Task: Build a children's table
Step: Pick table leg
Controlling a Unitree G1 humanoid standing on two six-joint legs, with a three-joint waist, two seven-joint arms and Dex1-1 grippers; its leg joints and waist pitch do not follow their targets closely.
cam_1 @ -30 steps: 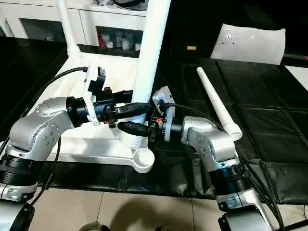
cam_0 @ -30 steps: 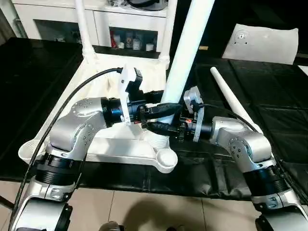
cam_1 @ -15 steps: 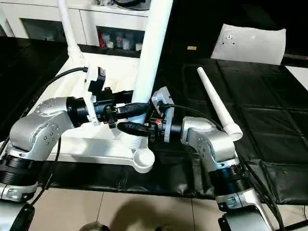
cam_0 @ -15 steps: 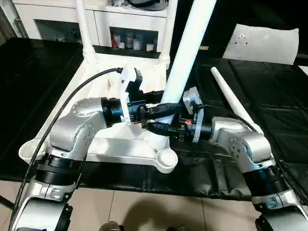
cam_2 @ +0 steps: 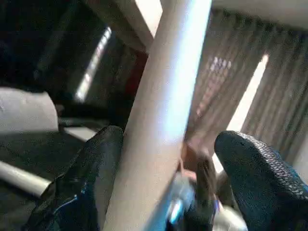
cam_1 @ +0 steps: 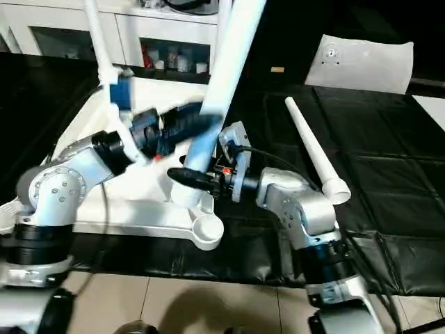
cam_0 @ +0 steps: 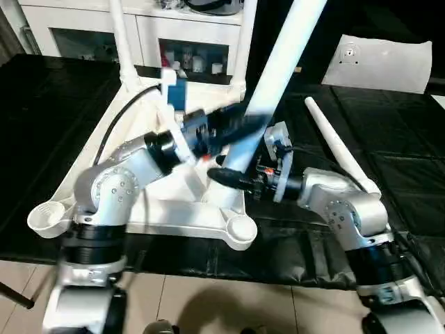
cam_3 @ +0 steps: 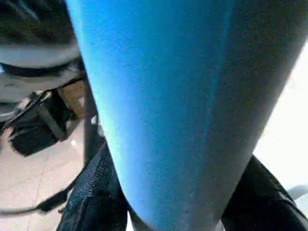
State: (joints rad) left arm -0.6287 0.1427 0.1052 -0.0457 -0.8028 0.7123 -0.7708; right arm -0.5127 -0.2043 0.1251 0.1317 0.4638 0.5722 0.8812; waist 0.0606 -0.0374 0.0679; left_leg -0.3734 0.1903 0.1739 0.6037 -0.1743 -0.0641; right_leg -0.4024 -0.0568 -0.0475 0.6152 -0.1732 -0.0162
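Observation:
The white tabletop [cam_0: 174, 212] lies underside up on the black mat, with two tube legs [cam_0: 119, 35] standing in its far corner sockets. A third white leg [cam_0: 278, 62] leans up and to the right, its foot just behind the near right corner socket [cam_0: 240, 228]. My right gripper [cam_0: 226, 177] is shut on the low part of this leg [cam_3: 159, 96], a finger [cam_3: 96, 192] pressed on each side. My left gripper [cam_0: 240, 125] is higher on the same leg [cam_2: 163, 96], blurred by motion; one finger [cam_2: 96, 183] touches it, while the other finger [cam_2: 255, 183] stands off, open. A fourth leg [cam_0: 341, 149] lies on the mat to the right.
A flat white board [cam_0: 386, 59] rests at the back right of the black mat [cam_0: 403, 160]. A white cabinet with glass doors [cam_0: 83, 35] stands behind the tabletop. The near left corner socket [cam_0: 43, 217] holds nothing. Tiled floor [cam_0: 208, 306] runs along the front.
My left arm has swung up and its gripper has slid higher along the leaning leg. The leg now tilts a little more to the right. The right gripper keeps its hold low down.

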